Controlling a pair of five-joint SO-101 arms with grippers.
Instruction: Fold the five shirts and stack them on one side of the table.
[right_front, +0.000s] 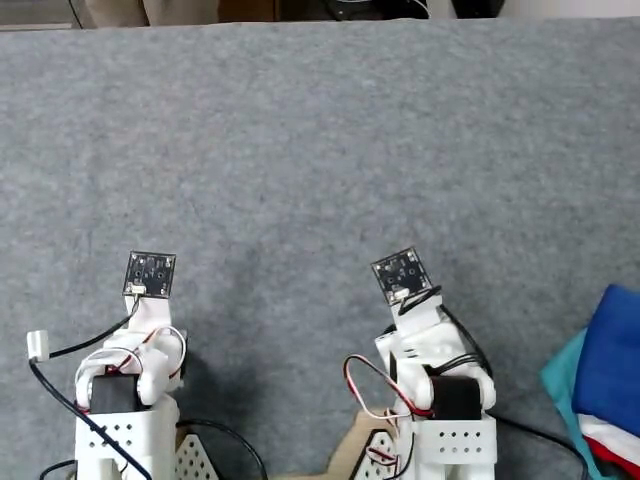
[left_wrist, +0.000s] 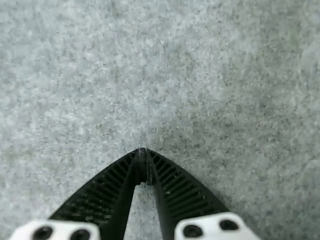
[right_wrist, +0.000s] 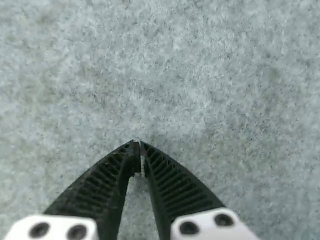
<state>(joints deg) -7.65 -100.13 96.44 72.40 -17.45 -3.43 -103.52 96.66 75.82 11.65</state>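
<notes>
**Pincers parked, shirts piled at four o'clock**

My left pincer (left_wrist: 142, 152) and my right pincer (right_wrist: 137, 146) are each pressed together at the tips, pinching nothing, above the grey surface (right_front: 320, 130). Both arms sit tucked back at six o'clock, which I judge a parked pose. The shirts (right_front: 610, 360) lie piled at four o'clock, blue over teal, red and white. I cannot count five there.

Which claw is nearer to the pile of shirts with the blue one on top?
The right claw, closed over the grey felt table, on the nearer arm beside the blue-topped pile of shirts. The left claw sits on the farther arm.
</notes>
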